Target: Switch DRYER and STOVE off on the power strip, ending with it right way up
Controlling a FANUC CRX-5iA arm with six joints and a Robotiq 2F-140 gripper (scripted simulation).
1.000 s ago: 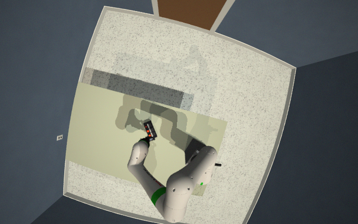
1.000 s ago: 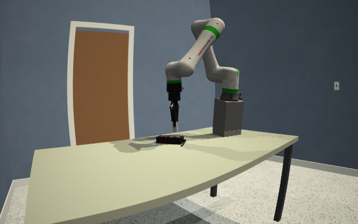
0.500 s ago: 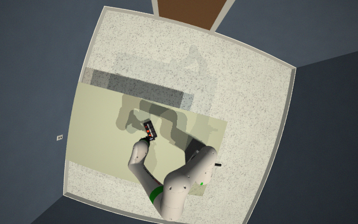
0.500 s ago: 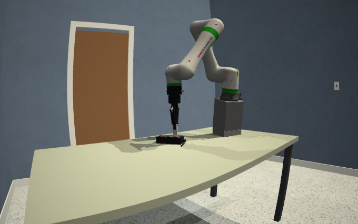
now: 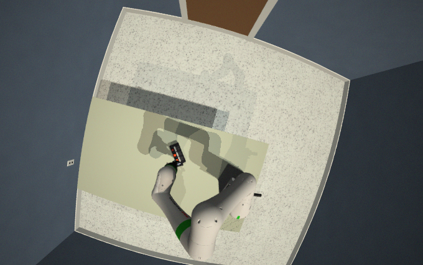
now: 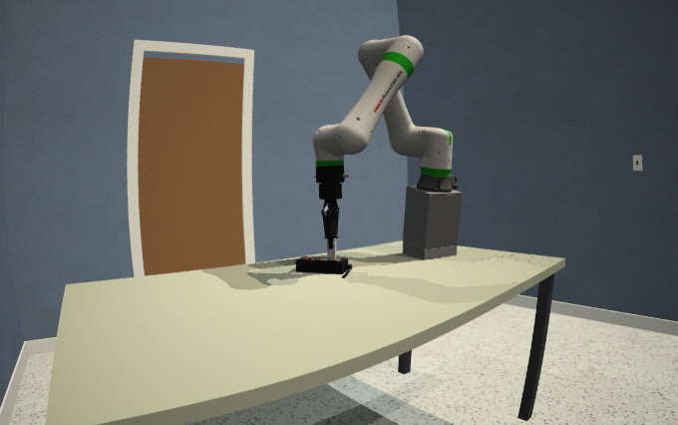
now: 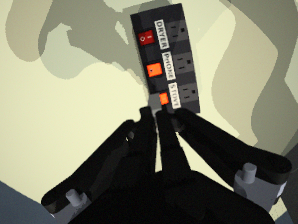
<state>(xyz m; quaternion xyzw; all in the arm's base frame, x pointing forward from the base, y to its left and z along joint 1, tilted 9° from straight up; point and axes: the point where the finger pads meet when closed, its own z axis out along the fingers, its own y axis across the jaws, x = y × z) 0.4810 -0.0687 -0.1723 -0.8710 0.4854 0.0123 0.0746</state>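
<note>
A black power strip point(image 5: 177, 153) point(image 6: 320, 264) point(image 7: 166, 56) lies right way up on the table, with three rocker switches, white labels and sockets on top. In the wrist view the far switch point(image 7: 147, 38) is dark red. The middle switch point(image 7: 154, 70) and the near switch point(image 7: 164, 98) glow bright orange. The labels read DRYER, PHONE and STOVE, from far to near. My gripper point(image 7: 156, 102) point(image 6: 331, 254) point(image 5: 176, 163) is shut with nothing between the fingers. It points straight down with its tips on or just above the strip's near end, by the near switch.
The grey pedestal point(image 6: 431, 219) of the arm stands on the table's back right part. A short cord stub point(image 6: 346, 272) sticks out of the strip's near end. A brown door point(image 6: 192, 160) is in the wall behind the table.
</note>
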